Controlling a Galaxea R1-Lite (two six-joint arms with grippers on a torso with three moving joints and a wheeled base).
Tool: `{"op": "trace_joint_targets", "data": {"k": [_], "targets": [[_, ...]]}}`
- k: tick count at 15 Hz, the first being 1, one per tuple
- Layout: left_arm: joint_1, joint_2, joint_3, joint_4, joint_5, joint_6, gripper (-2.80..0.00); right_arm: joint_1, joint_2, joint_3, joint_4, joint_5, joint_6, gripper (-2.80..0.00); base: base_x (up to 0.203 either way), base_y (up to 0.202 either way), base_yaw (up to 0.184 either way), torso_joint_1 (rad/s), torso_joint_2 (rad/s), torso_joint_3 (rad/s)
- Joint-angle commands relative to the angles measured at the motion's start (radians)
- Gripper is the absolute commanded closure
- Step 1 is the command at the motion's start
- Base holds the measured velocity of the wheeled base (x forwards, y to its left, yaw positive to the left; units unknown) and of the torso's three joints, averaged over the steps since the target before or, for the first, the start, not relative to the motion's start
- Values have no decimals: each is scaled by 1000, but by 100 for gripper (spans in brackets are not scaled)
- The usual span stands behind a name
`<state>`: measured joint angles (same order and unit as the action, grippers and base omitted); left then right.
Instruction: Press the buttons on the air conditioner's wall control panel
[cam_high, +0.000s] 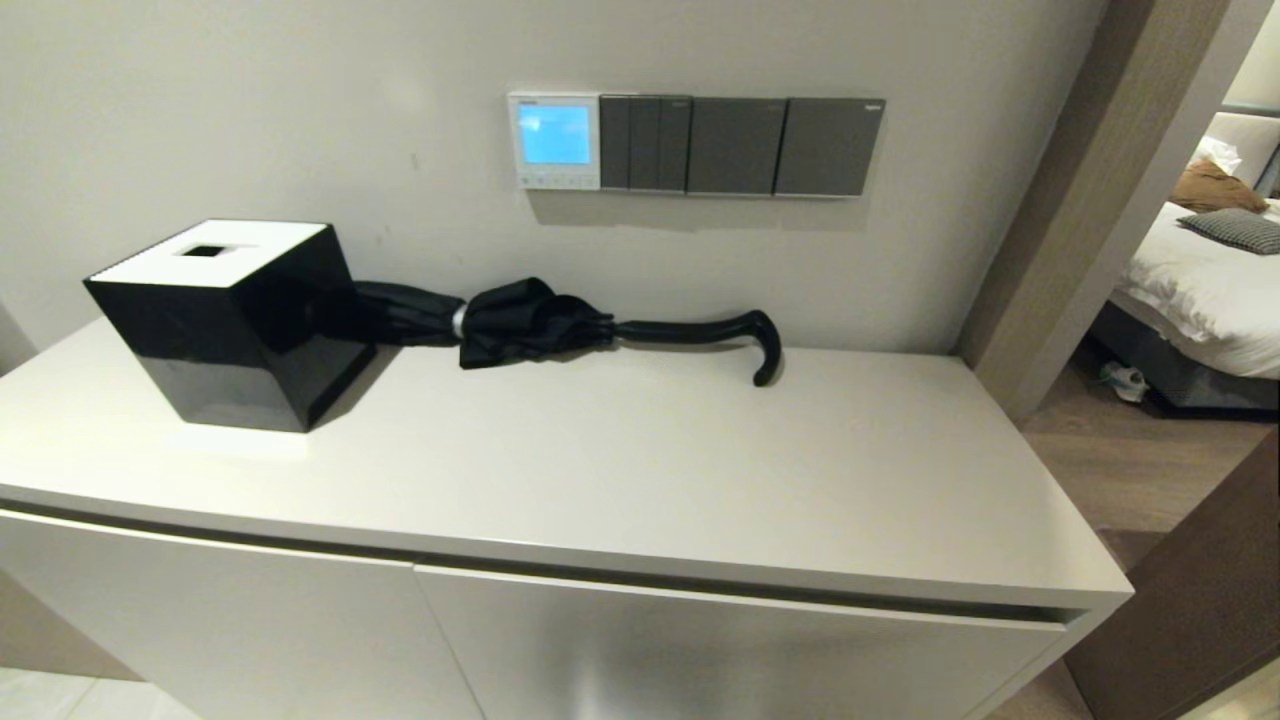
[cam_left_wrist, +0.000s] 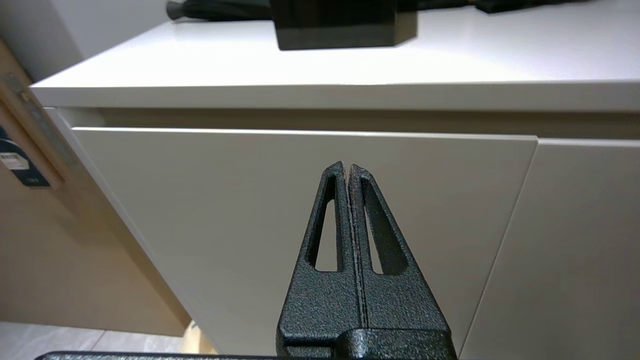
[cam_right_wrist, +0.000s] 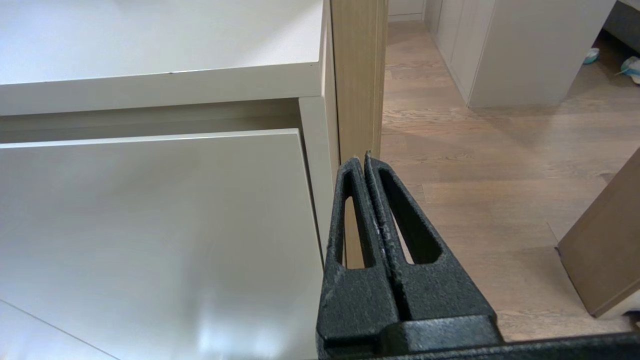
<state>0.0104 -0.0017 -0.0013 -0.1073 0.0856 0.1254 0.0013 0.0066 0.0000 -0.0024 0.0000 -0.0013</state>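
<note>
The air conditioner's wall control panel (cam_high: 554, 141) is a small white-framed square with a light-blue screen, on the wall above the cabinet. Its buttons (cam_high: 553, 181) form a row of tiny pale keys along its lower edge. Neither arm shows in the head view. My left gripper (cam_left_wrist: 348, 166) is shut and empty, low in front of the cabinet door below the top's front edge. My right gripper (cam_right_wrist: 363, 158) is shut and empty, low by the cabinet's right front corner. The panel does not show in either wrist view.
Three dark grey switch plates (cam_high: 737, 146) adjoin the panel on its right. A black tissue box (cam_high: 232, 318) and a folded black umbrella (cam_high: 560, 325) lie on the white cabinet top (cam_high: 640, 470) below the panel. A wooden post (cam_right_wrist: 357, 75) and a doorway are at right.
</note>
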Motion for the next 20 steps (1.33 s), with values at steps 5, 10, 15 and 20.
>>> {"op": "trace_joint_targets", "data": {"k": [5, 10, 15, 20], "targets": [[0, -10, 3, 69, -87, -4, 0, 0, 0, 2, -1, 0, 0, 0, 0, 0, 0, 0, 0, 0], [0, -9, 3, 126, -98, -18, 0, 0, 0, 2, -1, 0, 0, 0, 0, 0, 0, 0, 0, 0], [-3, 2, 1, 124, -97, -42, 0, 1, 0, 2, -1, 0, 0, 0, 0, 0, 0, 0, 0, 0], [-3, 2, 1, 124, -95, -70, 0, 0, 0, 2, -1, 0, 0, 0, 0, 0, 0, 0, 0, 0]]}}
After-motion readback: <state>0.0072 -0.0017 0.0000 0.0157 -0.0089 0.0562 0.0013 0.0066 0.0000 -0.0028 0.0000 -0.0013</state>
